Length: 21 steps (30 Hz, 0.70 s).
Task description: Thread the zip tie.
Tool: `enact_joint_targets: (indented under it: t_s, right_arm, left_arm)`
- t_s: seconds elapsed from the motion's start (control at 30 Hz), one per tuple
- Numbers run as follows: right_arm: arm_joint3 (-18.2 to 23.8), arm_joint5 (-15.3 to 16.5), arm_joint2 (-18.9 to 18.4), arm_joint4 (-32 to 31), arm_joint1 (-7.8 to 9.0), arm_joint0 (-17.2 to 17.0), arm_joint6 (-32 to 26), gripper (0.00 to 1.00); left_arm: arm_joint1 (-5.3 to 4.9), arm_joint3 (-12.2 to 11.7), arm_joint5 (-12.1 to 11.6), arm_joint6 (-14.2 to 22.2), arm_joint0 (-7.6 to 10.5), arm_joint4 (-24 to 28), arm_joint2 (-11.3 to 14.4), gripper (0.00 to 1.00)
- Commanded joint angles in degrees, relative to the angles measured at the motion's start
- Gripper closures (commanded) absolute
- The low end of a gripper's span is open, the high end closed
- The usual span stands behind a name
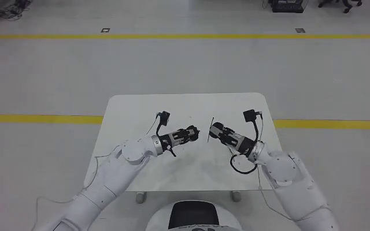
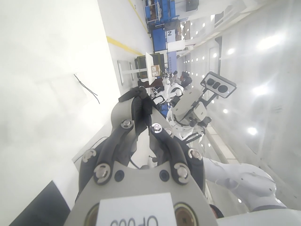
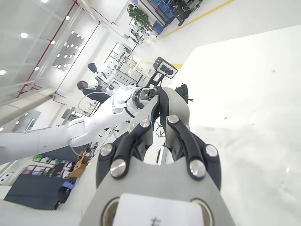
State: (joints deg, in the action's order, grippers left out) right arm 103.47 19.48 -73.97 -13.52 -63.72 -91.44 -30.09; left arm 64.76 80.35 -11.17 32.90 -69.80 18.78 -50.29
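Jaws pressed together on left gripper [image 1: 195, 134] and right gripper [image 1: 214, 132], tips facing over desk [image 1: 173, 107] centre. zip tie [image 1: 211, 124]: thin black strip just beside right tips; hold on it not discernible. Risk: slender tail flexes, misses head slot.

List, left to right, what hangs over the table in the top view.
left arm's wrist camera → left gripper → zip tie → right arm's wrist camera
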Motion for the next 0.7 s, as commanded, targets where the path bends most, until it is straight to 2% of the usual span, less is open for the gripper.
enact_joint_targets:
  t_s: [0.0, 0.23, 0.33, 0.67]
  right_arm:
    - [0.0, 0.0, 0.6, -1.9, 0.12, -0.3, 2.4, 1.0]
    - [0.2, 0.0, 2.8, -7.8, 0.69, -0.9, 10.5, 1.0]
    - [0.4, 0.0, 2.9, -8.0, 0.73, -0.9, 10.7, 1.0]
    - [0.4, 0.0, 2.9, -8.0, 0.73, -0.9, 10.7, 1.0]
  left_arm:
    - [-0.07, 0.9, 0.7, -1.3, -0.75, 0.1, -0.3, 1.0]
    - [-0.16, 2.4, 2.4, -3.2, -1.83, -0.3, -0.6, 1.0]
    - [-0.22, 3.0, 2.4, -2.4, -1.71, -0.4, -0.8, 1.0]
    - [-0.1, 3.2, 2.8, -3.0, -1.76, -0.4, -0.5, 1.0]
